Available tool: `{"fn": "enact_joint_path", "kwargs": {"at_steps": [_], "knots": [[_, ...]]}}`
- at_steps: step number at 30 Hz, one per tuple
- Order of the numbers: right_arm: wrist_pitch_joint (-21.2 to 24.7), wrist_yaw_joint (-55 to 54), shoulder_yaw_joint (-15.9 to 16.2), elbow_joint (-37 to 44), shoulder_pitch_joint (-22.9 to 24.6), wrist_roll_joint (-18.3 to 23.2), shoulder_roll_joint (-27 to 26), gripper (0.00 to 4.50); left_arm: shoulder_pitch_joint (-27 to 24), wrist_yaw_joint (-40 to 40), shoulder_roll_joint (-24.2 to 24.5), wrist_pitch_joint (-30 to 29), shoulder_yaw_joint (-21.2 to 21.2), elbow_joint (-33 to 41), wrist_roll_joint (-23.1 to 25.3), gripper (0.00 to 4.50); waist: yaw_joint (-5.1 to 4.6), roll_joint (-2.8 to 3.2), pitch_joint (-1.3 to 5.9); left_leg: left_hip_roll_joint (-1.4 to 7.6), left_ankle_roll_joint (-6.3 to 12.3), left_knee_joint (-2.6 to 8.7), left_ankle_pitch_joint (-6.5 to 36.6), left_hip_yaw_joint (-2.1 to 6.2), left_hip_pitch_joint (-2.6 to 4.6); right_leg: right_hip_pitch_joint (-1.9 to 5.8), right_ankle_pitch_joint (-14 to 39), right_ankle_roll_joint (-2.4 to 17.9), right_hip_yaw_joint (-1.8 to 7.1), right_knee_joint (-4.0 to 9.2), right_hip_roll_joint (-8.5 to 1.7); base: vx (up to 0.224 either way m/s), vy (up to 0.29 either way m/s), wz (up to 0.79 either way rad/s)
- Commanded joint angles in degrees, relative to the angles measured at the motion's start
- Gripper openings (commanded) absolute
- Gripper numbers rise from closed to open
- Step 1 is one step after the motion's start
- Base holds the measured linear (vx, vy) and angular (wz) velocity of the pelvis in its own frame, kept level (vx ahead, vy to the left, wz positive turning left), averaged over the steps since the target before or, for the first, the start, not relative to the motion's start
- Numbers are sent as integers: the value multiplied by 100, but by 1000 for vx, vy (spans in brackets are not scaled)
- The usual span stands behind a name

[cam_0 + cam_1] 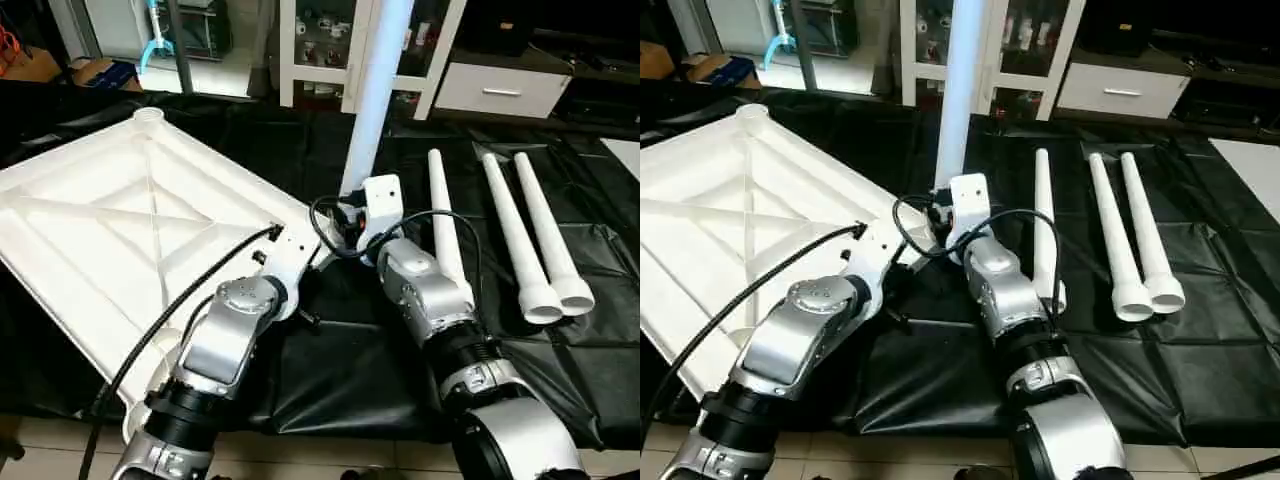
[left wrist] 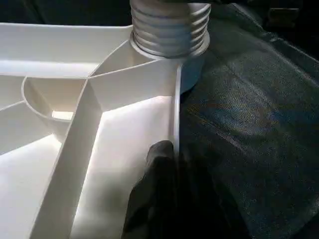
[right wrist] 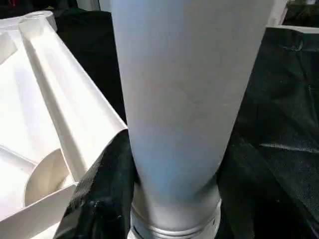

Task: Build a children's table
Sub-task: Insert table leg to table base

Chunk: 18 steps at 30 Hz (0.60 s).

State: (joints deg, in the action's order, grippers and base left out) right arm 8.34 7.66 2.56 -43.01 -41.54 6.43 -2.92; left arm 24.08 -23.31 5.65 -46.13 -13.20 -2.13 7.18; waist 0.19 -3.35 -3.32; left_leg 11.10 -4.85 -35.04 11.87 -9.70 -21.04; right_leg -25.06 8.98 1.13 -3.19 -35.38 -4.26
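The white table top lies upside down on the black cloth, its X ribs facing up. One leg stands upright in the top's corner socket nearest the middle. Several turns of the leg's thread show above that socket. My right gripper is shut on this leg just above its base, one black finger lying against its side. My left gripper is shut on the top's rim close to the same corner. Three more legs lie side by side on the cloth to the right.
The black cloth covers the work surface up to its front edge. A white glass-door cabinet and a white drawer unit stand behind. A white flat board shows at the far right edge.
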Motion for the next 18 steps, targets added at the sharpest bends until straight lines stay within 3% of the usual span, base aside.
{"fn": "enact_joint_path", "kwargs": {"at_steps": [1, 3, 5, 10, 13, 18], "knots": [[23, 28, 75, -261, 134, -153, 9, 195, 278, -17, -20, 243, -20, 204, -51, 0, 37, 70, 430, 117, 378, 372, 572, -7, 7, 412, 573, 1198, 210, 327, -265, 0, 0, 0], [-48, 77, 51, -289, 128, -151, 11, 195, 280, -26, -14, 239, -22, 200, -65, 0, 37, 76, 430, 118, 375, 372, 574, -6, 6, 414, 550, 1222, 208, 323, -270, 0, 0, 0], [-193, 269, 29, -202, 143, -97, 34, 250, 286, -42, 7, 250, -22, 186, -81, 0, 41, 74, 428, 117, 385, 372, 586, -6, 2, 426, 525, 1236, 211, 323, -273, 0, 0, 0], [-192, 584, 148, 101, 226, -69, 88, 295, 285, -49, 40, 307, -13, 154, -94, 0, 56, 78, 427, 124, 458, 369, 514, -7, 12, 430, 366, 1312, 206, 313, -272, 0, 0, 0], [-121, 943, 327, 800, 514, -44, 233, 318, 268, -70, 120, 445, -13, 110, -114, 0, 80, 72, 429, 133, 540, 369, 375, -3, 10, 441, 189, 1324, 204, 300, -273, 0, 0, 0], [253, 1362, 451, 2040, 1121, 23, 670, 357, 78, -425, 479, 942, -158, 155, -146, 0, 104, 75, 406, 128, 499, 382, 503, 3, 20, 443, 490, 1227, 197, 344, -267, 0, 0, 0]]}}
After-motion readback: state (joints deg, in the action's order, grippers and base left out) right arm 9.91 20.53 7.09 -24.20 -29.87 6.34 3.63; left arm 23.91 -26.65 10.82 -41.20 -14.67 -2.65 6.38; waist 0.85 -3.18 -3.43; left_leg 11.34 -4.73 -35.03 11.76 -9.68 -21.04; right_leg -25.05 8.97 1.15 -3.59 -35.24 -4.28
